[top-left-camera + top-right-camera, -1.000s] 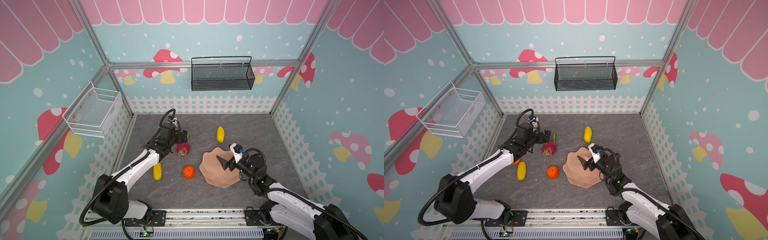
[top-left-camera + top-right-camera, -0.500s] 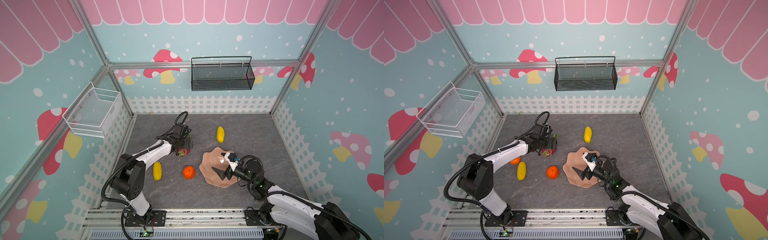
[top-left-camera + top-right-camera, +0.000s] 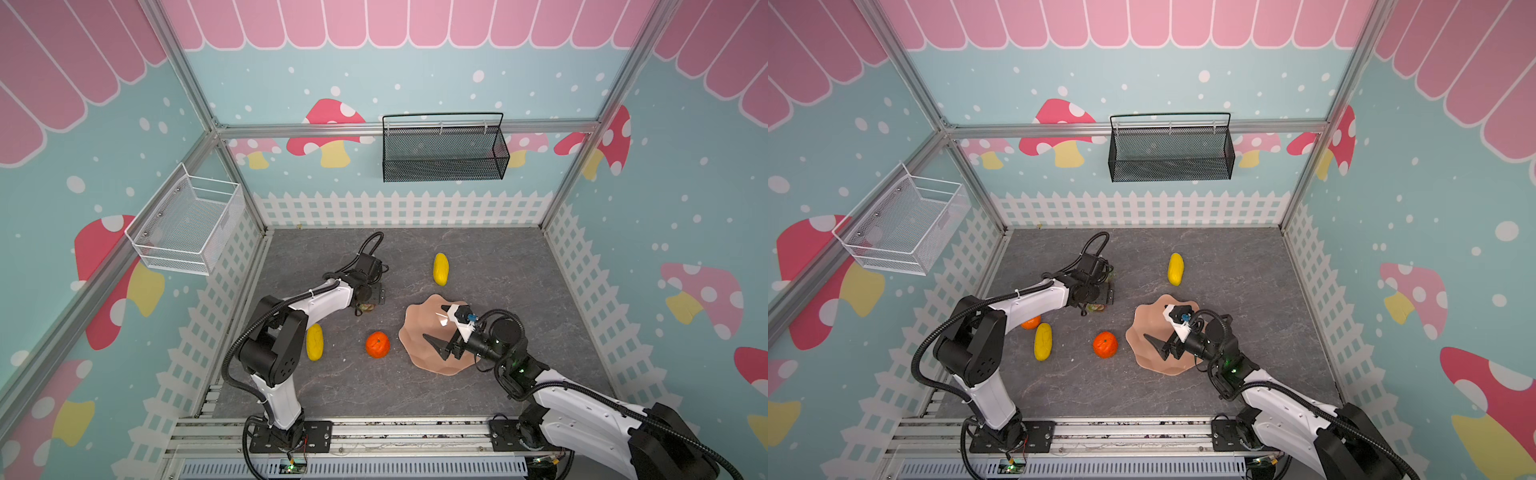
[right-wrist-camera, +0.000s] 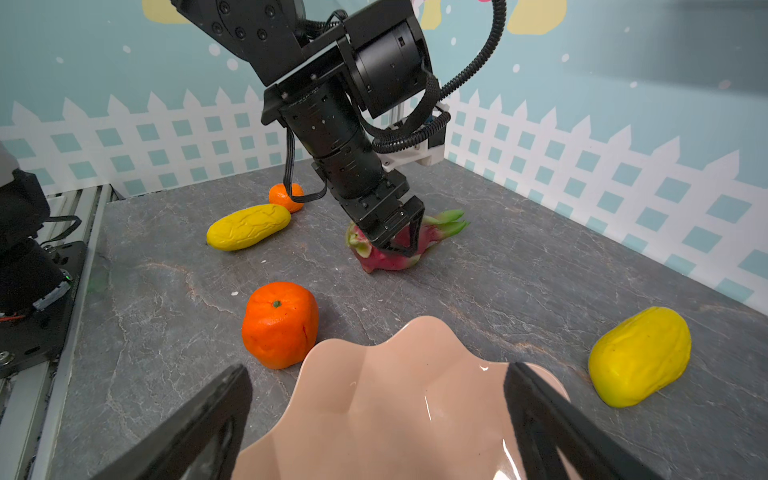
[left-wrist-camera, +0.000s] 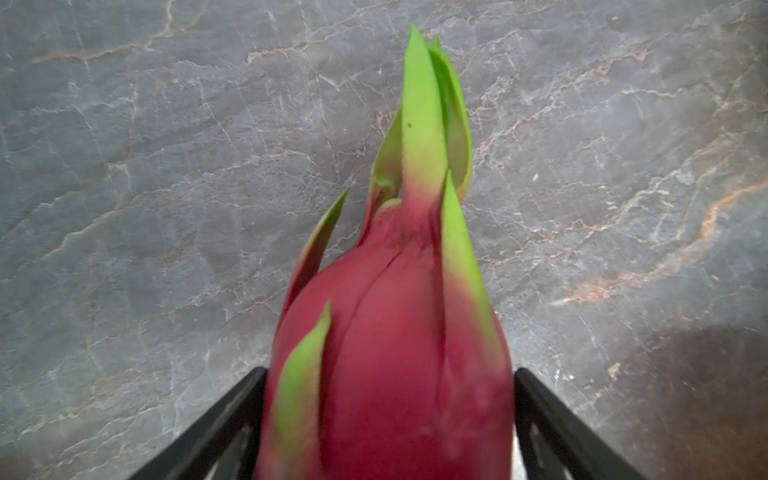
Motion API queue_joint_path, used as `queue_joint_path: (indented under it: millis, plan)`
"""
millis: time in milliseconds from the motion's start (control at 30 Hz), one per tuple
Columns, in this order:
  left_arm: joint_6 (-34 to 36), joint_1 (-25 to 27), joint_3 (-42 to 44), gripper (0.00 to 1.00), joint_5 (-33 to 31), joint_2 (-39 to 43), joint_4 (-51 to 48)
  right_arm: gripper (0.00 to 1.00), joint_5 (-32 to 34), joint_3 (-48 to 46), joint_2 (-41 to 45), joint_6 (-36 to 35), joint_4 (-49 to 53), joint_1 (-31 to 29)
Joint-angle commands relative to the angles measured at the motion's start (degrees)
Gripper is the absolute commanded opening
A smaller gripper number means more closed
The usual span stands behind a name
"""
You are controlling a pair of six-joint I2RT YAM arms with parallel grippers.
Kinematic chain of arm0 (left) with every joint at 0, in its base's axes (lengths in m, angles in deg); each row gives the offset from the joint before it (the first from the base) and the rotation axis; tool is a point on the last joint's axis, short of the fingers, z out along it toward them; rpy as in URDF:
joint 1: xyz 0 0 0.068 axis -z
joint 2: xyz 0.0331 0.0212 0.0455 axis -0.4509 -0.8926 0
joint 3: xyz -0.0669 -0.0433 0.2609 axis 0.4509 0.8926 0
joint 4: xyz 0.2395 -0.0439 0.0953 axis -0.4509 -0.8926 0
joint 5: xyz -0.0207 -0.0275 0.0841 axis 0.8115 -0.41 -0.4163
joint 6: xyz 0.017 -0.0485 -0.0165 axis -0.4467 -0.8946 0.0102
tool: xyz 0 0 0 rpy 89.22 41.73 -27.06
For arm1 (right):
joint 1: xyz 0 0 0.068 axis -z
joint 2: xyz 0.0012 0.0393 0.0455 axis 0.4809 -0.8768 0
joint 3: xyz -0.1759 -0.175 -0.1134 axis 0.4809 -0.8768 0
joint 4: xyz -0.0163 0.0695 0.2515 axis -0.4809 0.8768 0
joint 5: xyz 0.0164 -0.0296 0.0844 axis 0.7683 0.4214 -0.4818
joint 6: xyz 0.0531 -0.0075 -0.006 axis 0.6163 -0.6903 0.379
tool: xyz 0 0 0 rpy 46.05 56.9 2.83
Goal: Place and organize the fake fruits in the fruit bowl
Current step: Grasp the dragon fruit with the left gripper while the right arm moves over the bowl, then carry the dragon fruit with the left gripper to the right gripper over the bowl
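Note:
The magenta dragon fruit [image 5: 390, 353] with green tips lies on the grey floor, left of the bowl. My left gripper [image 5: 390, 370] straddles it from above, both black fingers against its sides [image 4: 390, 253]. The salmon-pink fruit bowl [image 3: 417, 318] holds no fruit. My right gripper [image 4: 376, 370] hovers open over the bowl [image 4: 415, 322]. One orange [image 3: 377, 344] sits just left of the bowl. A second orange [image 3: 1030, 322] lies beside the left arm, next to a yellow mango [image 3: 314, 342]. Another mango [image 3: 440, 269] lies behind the bowl.
A black mesh basket [image 3: 444, 153] hangs on the back wall and a white wire basket [image 3: 187, 226] on the left wall. White picket-fence panels ring the floor. The arms' bases stand on a metal rail [image 3: 374, 432] along the front edge.
My left gripper has come down over the dragon fruit and its jaws have narrowed onto it. The right gripper has shifted slightly forward over the bowl, still open.

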Motion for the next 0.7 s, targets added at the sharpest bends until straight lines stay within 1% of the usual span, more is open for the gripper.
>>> queue_joint_path:
  millis: [0, 100, 167, 333, 400, 500, 567, 667]
  plan:
    - [-0.9, 0.1, -0.1, 0.83, -0.9, 0.2, 0.1, 0.98, -0.3, 1.5, 0.1, -1.1, 0.2, -0.4]
    - [-1.1, 0.3, 1.5, 0.78, -0.5, 4.1, 1.1, 0.98, 2.3, 1.2, 1.2, -0.8, 0.8, -0.4]
    - [-1.1, 1.2, 3.0, 0.77, -0.4, 7.6, 1.7, 0.98, 6.3, 1.5, 2.2, 0.0, 2.6, -0.3]
    - [-1.4, 5.8, 6.0, 0.76, -0.4, 16.6, 1.7, 0.98, 11.5, 2.2, 4.0, 2.4, 6.0, 0.3]
    - [-1.8, 8.0, 7.2, 0.76, 0.3, 19.8, 1.8, 0.98, 10.7, 3.3, 4.7, 4.9, 9.1, 1.7]
    - [-2.0, 12.4, 8.9, 0.75, 2.8, 24.0, 1.8, 0.98, 11.3, 5.8, 8.3, 9.7, 18.8, 3.0]
    - [-2.0, 15.4, 10.2, 0.75, 4.4, 26.1, 2.1, 0.98, 9.5, 5.8, 13.0, 12.6, 24.4, 3.0]
    - [-1.8, 19.9, 11.5, 0.75, 7.2, 27.0, 3.6, 0.98, 7.3, 4.1, 20.9, 18.1, 31.2, 3.0]
